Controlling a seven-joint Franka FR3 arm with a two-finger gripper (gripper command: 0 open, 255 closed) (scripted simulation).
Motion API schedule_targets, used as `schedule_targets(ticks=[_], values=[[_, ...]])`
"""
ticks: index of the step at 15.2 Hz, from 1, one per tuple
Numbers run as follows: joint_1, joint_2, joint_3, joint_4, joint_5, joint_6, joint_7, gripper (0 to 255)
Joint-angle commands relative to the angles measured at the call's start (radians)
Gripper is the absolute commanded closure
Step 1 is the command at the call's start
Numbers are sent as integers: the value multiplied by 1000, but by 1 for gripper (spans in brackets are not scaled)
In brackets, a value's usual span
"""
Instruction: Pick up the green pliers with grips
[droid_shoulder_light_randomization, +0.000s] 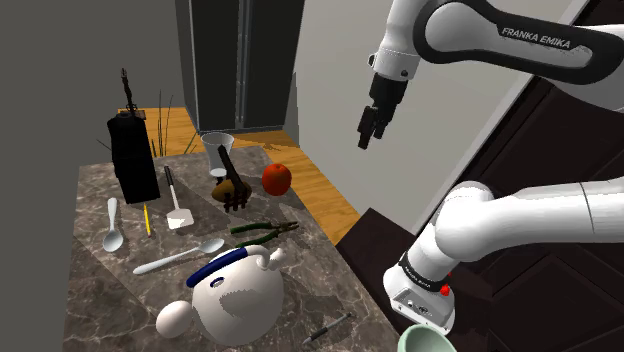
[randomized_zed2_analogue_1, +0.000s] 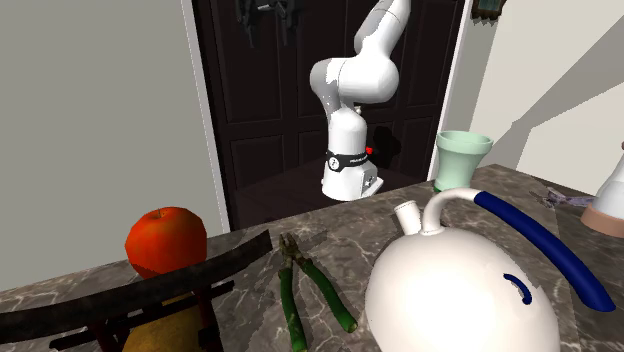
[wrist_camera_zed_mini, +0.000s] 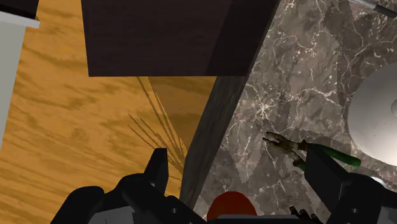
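Gripper (droid_shoulder_light_randomization: 364, 138): empty, fingers apart, hanging high beyond the table (droid_shoulder_light_randomization: 95, 195) edge. Pliers (droid_shoulder_light_randomization: 262, 230) lie flat on the table, below it and toward the shoulder view's left, beside the white teapot (droid_shoulder_light_randomization: 235, 295). Their long axis runs crosswise, nose toward the gripper's edge, green handles farther in.

I'm looking at a dark marbled tabletop (droid_shoulder_light_randomization: 95, 195). The green pliers (droid_shoulder_light_randomization: 263, 231) lie flat near its middle, between a red fruit (droid_shoulder_light_randomization: 277, 179) and a big white teapot (droid_shoulder_light_randomization: 235, 295) with a blue handle. A silver spoon (droid_shoulder_light_randomization: 180, 257) lies just beside the teapot. A white spoon (droid_shoulder_light_randomization: 112, 228), a yellow pencil (droid_shoulder_light_randomization: 147, 220) and a white spatula (droid_shoulder_light_randomization: 176, 205) lie near a tall black container (droid_shoulder_light_randomization: 133, 158).
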Motion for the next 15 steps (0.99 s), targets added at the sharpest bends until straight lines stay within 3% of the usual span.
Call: schedule_targets(ticks=[1,15], values=[[0,0,0,0,0,0,0,0],[169,322,51,-175,30,528,-273,0]])
